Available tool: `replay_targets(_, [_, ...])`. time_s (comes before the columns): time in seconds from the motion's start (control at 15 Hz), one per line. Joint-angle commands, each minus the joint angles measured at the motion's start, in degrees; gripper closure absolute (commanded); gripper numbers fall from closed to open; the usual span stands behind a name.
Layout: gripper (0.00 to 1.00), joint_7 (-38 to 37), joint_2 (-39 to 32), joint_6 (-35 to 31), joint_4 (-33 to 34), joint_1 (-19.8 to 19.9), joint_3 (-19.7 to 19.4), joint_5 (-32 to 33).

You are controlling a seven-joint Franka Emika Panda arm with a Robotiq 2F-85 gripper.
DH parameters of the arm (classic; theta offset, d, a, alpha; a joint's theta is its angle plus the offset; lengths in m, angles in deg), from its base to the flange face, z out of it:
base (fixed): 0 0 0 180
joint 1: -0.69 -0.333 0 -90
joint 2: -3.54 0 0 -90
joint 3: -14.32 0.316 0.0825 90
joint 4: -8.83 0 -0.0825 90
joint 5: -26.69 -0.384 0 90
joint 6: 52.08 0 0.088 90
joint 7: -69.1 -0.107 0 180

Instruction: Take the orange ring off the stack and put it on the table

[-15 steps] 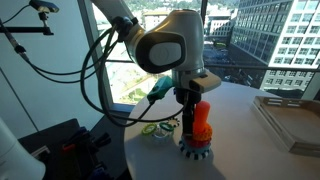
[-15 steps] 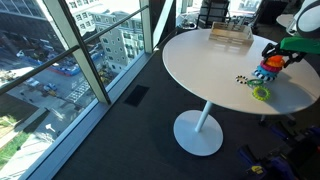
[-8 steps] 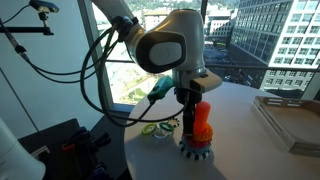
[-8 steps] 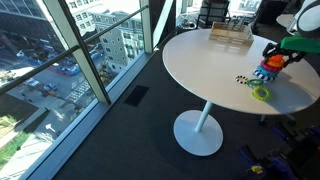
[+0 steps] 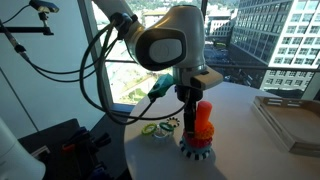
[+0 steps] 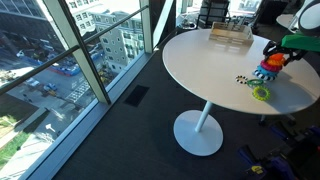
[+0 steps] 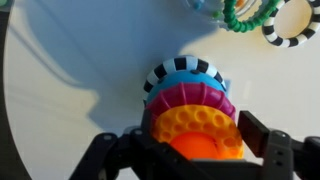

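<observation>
Gripper over stack, jaws straddle orange ring on top; clamped or not, cannot tell. Pink ring beneath. Green ring on table nearby.

Arm shifted slightly over the last second. The big round joint housing, upper centre of frame, now sits a touch higher and further right than before. The gripper barely moved and is still over the stack at lower centre. In an exterior view, at the right edge, the green part on the wrist sits marginally up and right of its earlier spot.
</observation>
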Motion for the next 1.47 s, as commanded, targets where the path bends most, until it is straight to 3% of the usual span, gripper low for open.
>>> replay_targets(0.0, [0.17,-0.22,2.57,0.42,-0.78,-0.65,-0.66,0.44])
replay_targets(0.27, [0.24,0.08,4.58,1.13,-1.2,-0.4,-0.41,0.5])
replay_targets(1.4, [0.25,0.66,16.85,4.77,-3.71,1.66,2.23,0.2])
